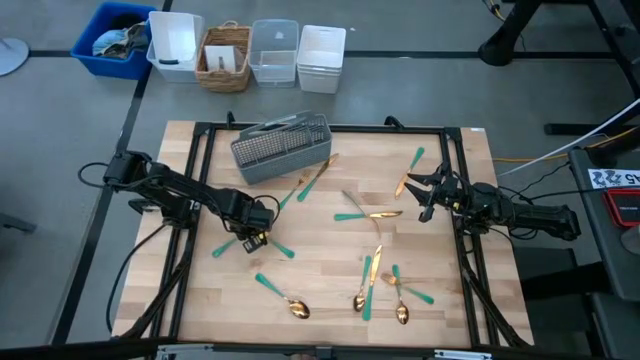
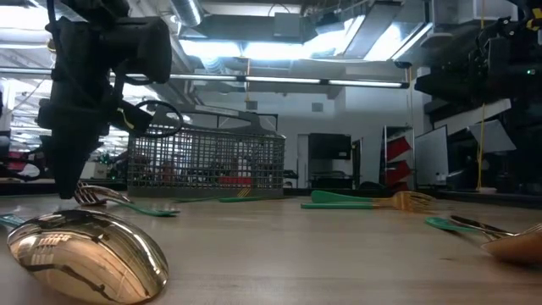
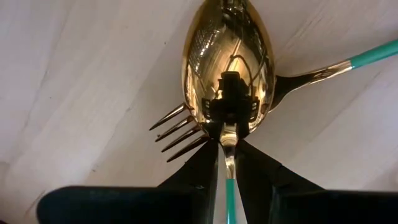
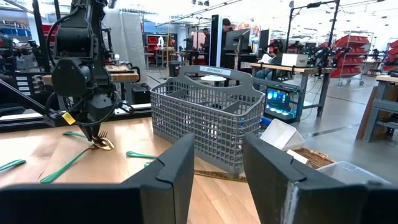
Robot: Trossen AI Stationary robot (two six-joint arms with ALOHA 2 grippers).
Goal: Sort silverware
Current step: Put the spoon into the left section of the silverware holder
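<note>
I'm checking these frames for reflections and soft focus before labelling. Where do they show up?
Left wrist view: the spoon bowl held in the left gripper mirrors the camera and jaws. Low view: a near spoon looms large and soft, reflecting ceiling lights; the caddy behind is sharper. High view: even light, faint shadows.

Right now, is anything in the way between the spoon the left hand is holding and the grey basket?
Nothing visible blocks it. The left hand is shut on a spoon, just above a fork lying on the table. Between there and the grey basket only flat silverware lies on the wood, low enough to pass over.
</note>
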